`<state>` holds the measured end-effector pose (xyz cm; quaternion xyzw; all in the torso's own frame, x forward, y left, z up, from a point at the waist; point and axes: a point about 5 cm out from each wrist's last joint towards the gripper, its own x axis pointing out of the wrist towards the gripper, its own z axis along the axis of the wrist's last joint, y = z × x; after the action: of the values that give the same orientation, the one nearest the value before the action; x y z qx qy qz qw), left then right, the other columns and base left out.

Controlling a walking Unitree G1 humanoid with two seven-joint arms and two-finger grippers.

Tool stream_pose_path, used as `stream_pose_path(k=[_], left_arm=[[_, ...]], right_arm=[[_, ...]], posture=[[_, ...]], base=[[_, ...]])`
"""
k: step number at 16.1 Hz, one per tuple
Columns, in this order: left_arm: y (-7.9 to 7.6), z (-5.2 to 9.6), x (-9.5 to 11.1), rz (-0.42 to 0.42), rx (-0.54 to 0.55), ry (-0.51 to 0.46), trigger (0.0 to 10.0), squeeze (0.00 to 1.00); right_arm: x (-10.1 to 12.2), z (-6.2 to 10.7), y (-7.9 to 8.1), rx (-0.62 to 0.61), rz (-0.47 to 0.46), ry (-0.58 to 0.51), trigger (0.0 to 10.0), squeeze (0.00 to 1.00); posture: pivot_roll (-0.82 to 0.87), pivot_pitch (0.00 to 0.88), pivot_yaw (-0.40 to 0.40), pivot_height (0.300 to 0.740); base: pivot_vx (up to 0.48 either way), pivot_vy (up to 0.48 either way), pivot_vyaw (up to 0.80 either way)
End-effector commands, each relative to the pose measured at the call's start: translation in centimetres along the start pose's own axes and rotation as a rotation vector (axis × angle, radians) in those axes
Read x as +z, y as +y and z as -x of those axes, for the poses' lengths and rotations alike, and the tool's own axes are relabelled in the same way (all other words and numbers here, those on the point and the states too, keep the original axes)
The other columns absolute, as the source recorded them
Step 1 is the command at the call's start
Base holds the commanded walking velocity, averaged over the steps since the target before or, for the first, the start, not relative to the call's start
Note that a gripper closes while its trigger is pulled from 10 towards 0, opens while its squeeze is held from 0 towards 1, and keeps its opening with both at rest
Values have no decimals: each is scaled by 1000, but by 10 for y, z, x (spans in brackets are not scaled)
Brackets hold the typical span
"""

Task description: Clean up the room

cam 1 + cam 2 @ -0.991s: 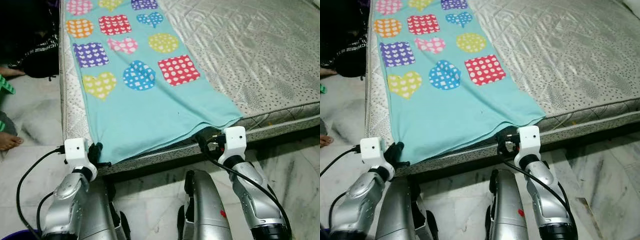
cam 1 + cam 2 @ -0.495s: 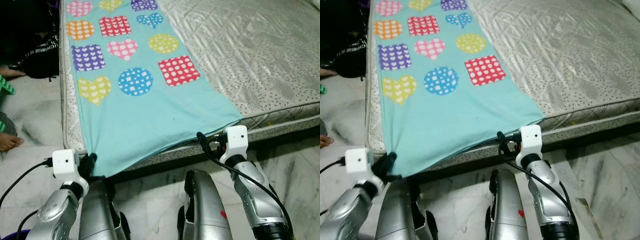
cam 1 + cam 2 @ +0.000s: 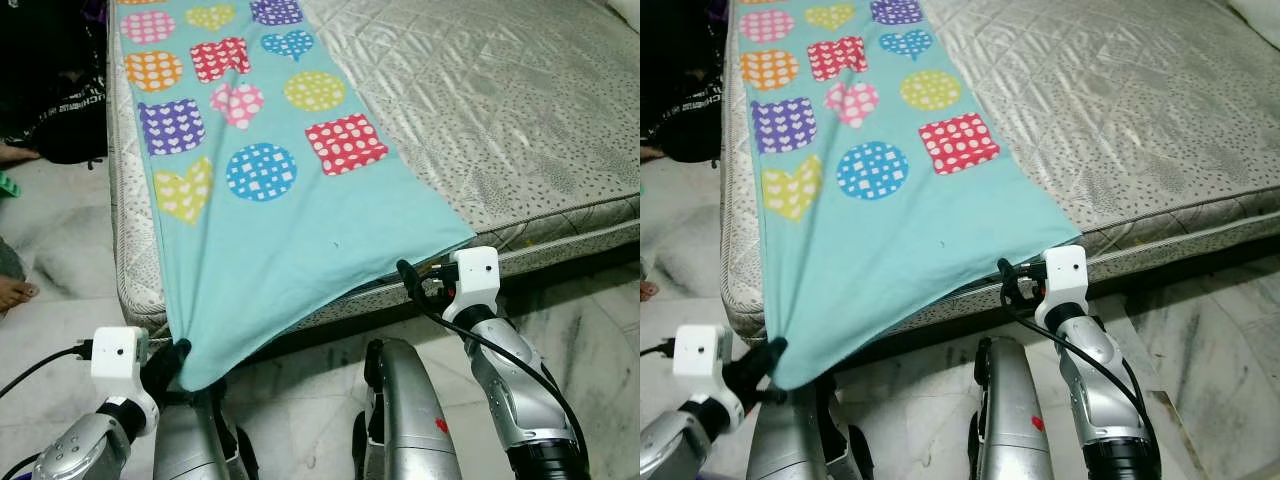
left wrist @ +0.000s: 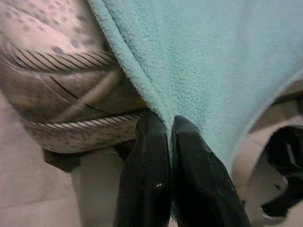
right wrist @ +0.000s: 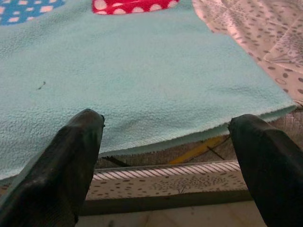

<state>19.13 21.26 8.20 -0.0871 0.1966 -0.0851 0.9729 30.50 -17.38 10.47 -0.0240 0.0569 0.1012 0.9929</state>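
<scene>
My left gripper [image 4: 169,135] is clenched on the corner of the blanket [image 3: 270,235], drawn off the mattress [image 3: 500,120] edge toward me. My right gripper [image 5: 165,137] gapes wide, fingers [image 5: 71,156] just short of the blanket's near edge, holding nothing. I can read no writing.

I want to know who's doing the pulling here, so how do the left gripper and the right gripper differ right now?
The left gripper is shut on a corner of the teal blanket, drawn off the mattress edge; the right gripper is open, holding nothing. The left sits lower, off the mattress's corner; the right hovers at the blanket's other corner. Both face the mattress's near edge.
</scene>
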Motion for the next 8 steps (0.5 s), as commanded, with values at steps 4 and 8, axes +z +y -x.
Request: stream_pose_path(k=[4,8], left_arm=[[19,20,-5,38,47,-36,2784,0],[63,29,-14,66,350,-55,7059,0]], right_arm=[[-6,1,-5,-4,5,26,10000,0],[-6,0,-5,-3,5,22,10000,0]], posture=[[-28,225,-54,521],[-18,225,-59,521]], base=[[0,0,0],[0,0,0]])
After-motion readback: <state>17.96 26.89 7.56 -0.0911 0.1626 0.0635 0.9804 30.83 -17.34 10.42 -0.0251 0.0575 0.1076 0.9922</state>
